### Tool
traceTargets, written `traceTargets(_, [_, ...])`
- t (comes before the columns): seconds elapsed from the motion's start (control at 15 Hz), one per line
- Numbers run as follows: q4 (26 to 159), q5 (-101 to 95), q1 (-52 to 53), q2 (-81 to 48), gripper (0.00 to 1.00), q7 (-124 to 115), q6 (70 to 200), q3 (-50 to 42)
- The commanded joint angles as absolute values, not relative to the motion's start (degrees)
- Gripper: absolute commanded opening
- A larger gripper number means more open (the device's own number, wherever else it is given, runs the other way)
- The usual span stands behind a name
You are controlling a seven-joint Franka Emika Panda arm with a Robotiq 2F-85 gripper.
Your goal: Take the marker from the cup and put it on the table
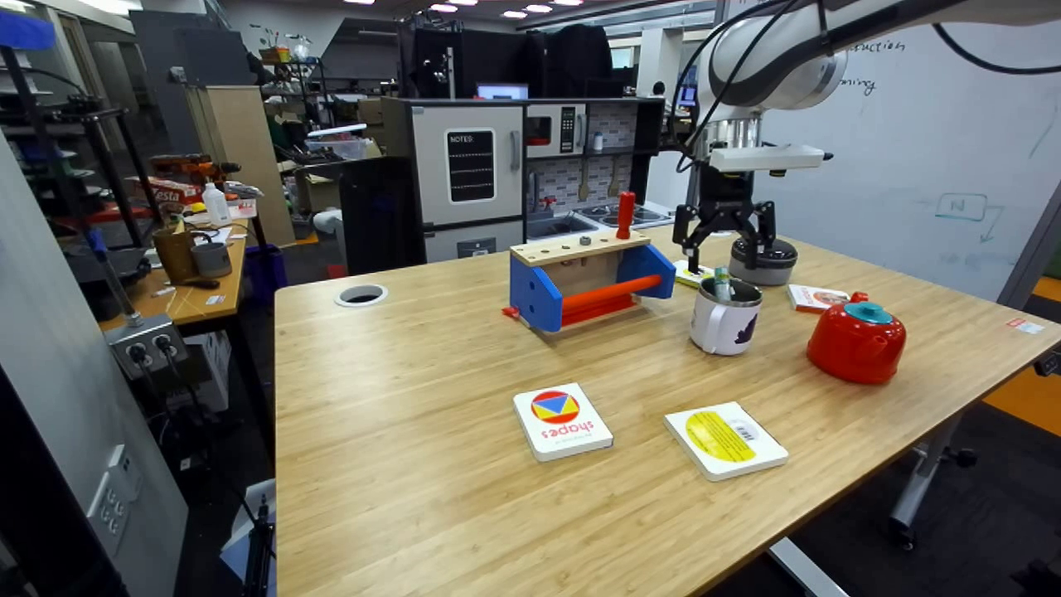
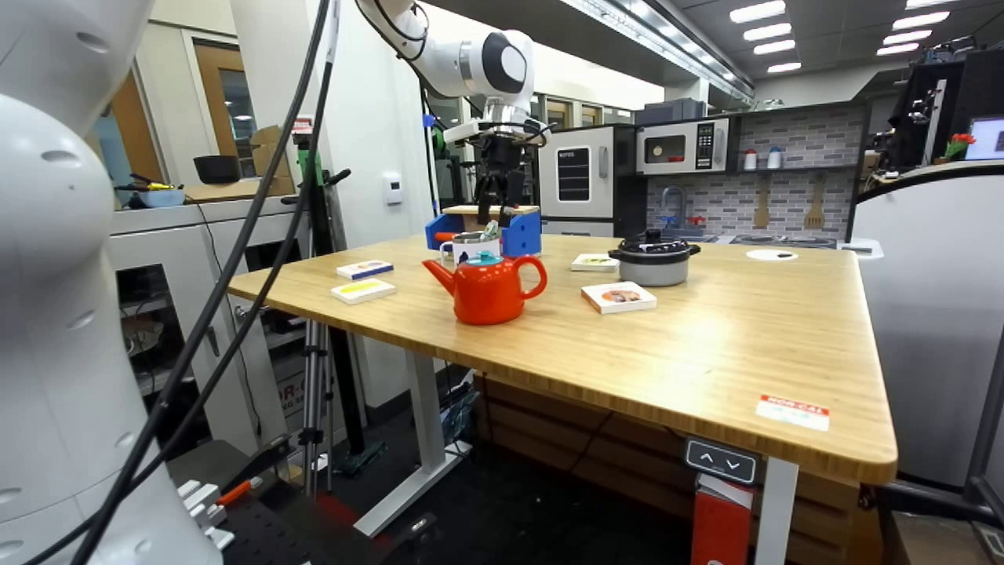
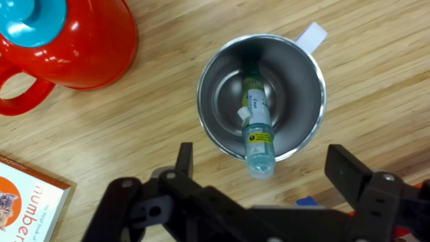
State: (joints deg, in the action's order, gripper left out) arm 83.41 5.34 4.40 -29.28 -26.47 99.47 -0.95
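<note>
The marker (image 3: 258, 116) is a teal-green stick with a clear cap and a white label. It leans inside the cup, its capped end over the rim, and also shows in both exterior views (image 1: 722, 285) (image 2: 490, 231). The cup (image 1: 714, 330) is a white mug with a steel inside (image 3: 299, 101), upright on the light wooden table (image 1: 398, 398). My gripper (image 1: 723, 262) is open and empty, pointing down just above the cup's rim. In the wrist view its fingers (image 3: 261, 149) stand apart on either side of the marker's capped end, not touching it.
A red teapot (image 1: 858, 344) stands beside the cup. A blue and orange toy toolbox (image 1: 539, 297) is on the cup's other side. A grey pot with a dark lid (image 2: 653, 263) and several small books (image 1: 564, 421) lie around. The table has a round hole (image 1: 361, 295).
</note>
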Motion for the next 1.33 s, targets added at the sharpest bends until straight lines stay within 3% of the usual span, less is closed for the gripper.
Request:
traceTargets(0.0, [83.4,7.1,3.9,-29.4,0.92,-24.6,98.1,-0.6])
traceTargets(0.07, [83.4,7.2,3.8,-29.4,0.72,-24.5,97.8,-0.6])
traceTargets(0.6, [83.3,8.1,3.8,-29.4,0.18,-23.8,97.5,-0.7])
traceTargets(1.27, [83.3,7.8,3.8,-29.2,0.19,-24.0,97.4,-0.8])
